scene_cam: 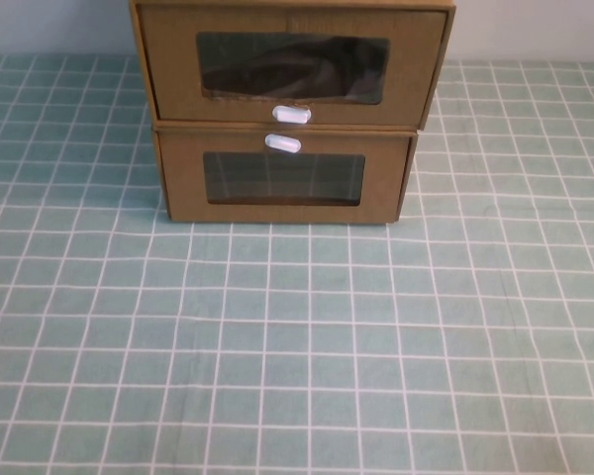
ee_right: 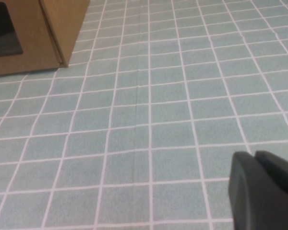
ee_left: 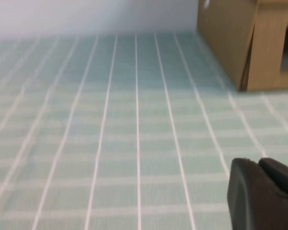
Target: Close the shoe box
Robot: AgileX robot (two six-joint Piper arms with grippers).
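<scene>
The shoe box [scene_cam: 289,67], top centre of the high view atop its twin [scene_cam: 284,178], is already shut and wants no push, and left gripper [ee_left: 266,194] and right gripper [ee_right: 265,191], low over the surface [scene_cam: 297,346], show spreads I cannot tell.

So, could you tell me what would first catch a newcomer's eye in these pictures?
Two stacked cardboard boxes at the table's far edge: the shoe box on top, the lower box beneath. The green checked cloth fills the rest. The left gripper and right gripper each show only in their own wrist views.
</scene>
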